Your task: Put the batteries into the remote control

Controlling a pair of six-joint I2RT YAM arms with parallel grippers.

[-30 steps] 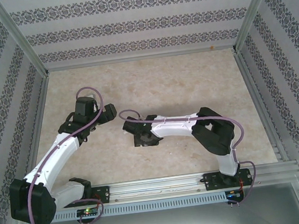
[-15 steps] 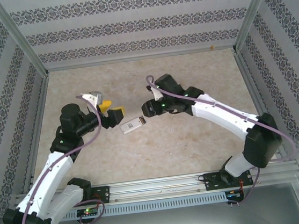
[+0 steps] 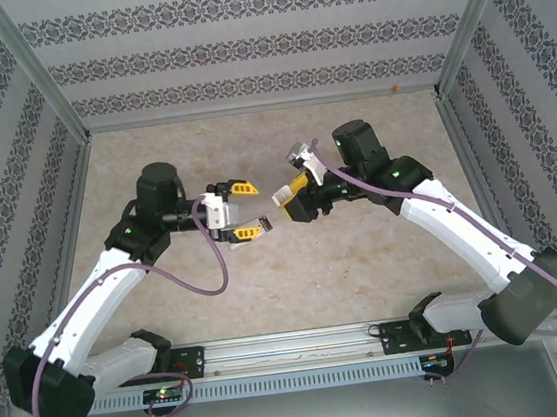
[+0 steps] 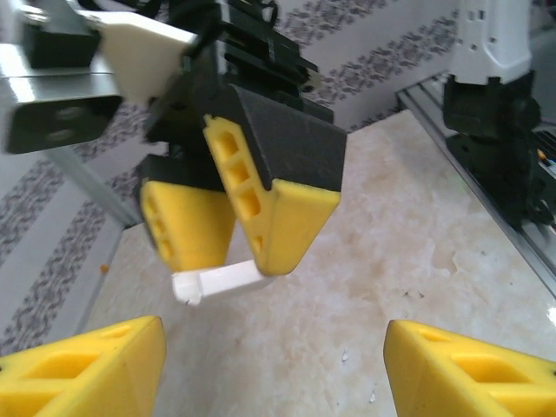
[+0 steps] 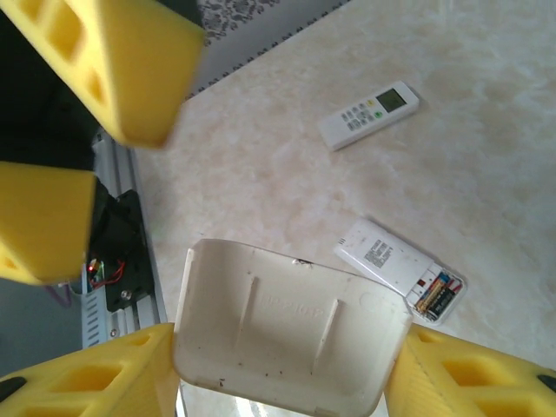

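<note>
The right gripper (image 5: 287,369) pinches the white plastic lid (image 5: 291,326), the left gripper (image 3: 246,210) is spread and empty, and next, I think, the lid must slide over the little dark batteries (image 5: 437,295) in the white remote (image 5: 387,256).

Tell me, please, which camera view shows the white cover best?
The right wrist view: the white cover sits large and face-on, held in the right tool, ribs visible. The left wrist view catches its thin edge; the top view, a small pale sliver.

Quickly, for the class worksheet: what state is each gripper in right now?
Left gripper: open, holding nothing.
Right gripper: closed on a white battery cover.
</note>
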